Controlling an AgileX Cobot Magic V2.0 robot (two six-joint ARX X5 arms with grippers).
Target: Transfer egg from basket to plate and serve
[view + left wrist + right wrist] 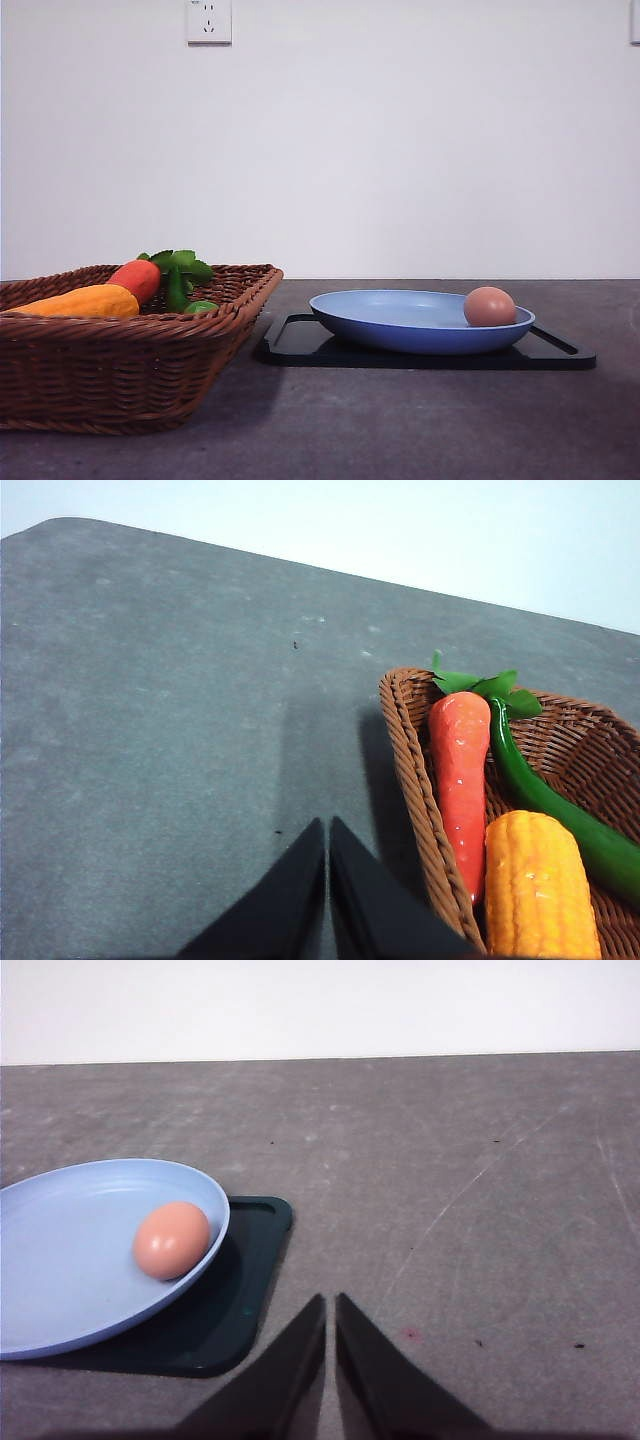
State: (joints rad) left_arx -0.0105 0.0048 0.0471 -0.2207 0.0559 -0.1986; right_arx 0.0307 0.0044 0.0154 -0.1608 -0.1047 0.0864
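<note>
While the egg (489,306) rests inside the light blue plate (400,322) against its right rim, the plate sits on a black tray (300,345) right of the wicker basket (120,370), which holds a carrot (461,780), a corn cob (538,890) and a green pepper (545,800). Both the left gripper (328,825) and right gripper (331,1302) have their fingers pressed together, empty, above the grey counter (480,1210).

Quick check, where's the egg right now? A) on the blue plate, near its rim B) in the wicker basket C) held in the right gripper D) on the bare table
A: the egg lies on the plate close to its rim, and the right gripper is shut and empty over the table beside it.
</note>
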